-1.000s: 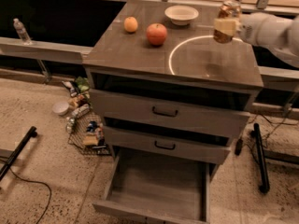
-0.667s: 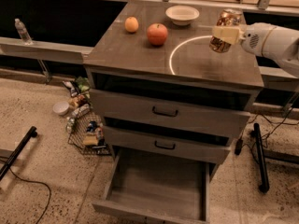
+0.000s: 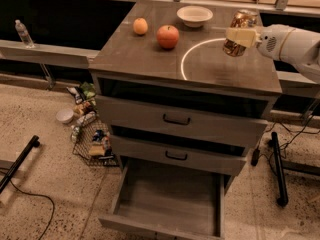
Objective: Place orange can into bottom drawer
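Observation:
The orange can [image 3: 239,32] is a shiny copper can held tilted in the air above the right side of the cabinet top [image 3: 150,54]. My gripper [image 3: 240,36] comes in from the right on a white arm and is shut on the can. The bottom drawer [image 3: 167,199] is pulled open at the foot of the cabinet, showing a bare grey interior. It lies well below and to the left of the can.
A red apple [image 3: 168,36], an orange fruit [image 3: 140,26] and a white bowl [image 3: 194,15] sit on the cabinet top. The two upper drawers [image 3: 176,119] are closed. A wire basket of snacks [image 3: 92,141] stands at the left, a black stand [image 3: 278,169] at the right.
The gripper has carried the can forward over the cabinet top, and the can now tilts more. The drawers and the fruit have not moved.

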`<state>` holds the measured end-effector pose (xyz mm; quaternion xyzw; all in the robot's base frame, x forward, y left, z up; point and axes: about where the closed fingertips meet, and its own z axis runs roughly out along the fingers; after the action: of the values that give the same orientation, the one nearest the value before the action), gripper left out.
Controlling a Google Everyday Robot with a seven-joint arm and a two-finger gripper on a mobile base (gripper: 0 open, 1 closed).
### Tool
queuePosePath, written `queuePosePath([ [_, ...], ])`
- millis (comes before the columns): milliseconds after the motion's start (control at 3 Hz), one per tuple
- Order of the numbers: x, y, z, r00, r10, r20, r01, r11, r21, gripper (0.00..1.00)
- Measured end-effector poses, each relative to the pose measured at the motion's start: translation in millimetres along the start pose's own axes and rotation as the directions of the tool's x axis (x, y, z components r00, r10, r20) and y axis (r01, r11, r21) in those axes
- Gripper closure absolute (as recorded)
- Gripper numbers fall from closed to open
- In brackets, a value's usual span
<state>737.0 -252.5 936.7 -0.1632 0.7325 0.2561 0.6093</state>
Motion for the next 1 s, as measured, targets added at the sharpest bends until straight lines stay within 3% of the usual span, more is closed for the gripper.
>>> queuePosePath([
  [333, -6, 46, -24, 1.000, -0.002, -0.029, 0.001, 0.9985, -0.055, 1.00],
  [667, -11, 118, -71, 0.996, 0.046, -0.078, -0.054, 0.9928, -0.107, 1.00],
  [1000, 1, 167, -105, 0.990, 0.082, -0.110, -0.099, 0.9834, -0.152, 1.00],
])
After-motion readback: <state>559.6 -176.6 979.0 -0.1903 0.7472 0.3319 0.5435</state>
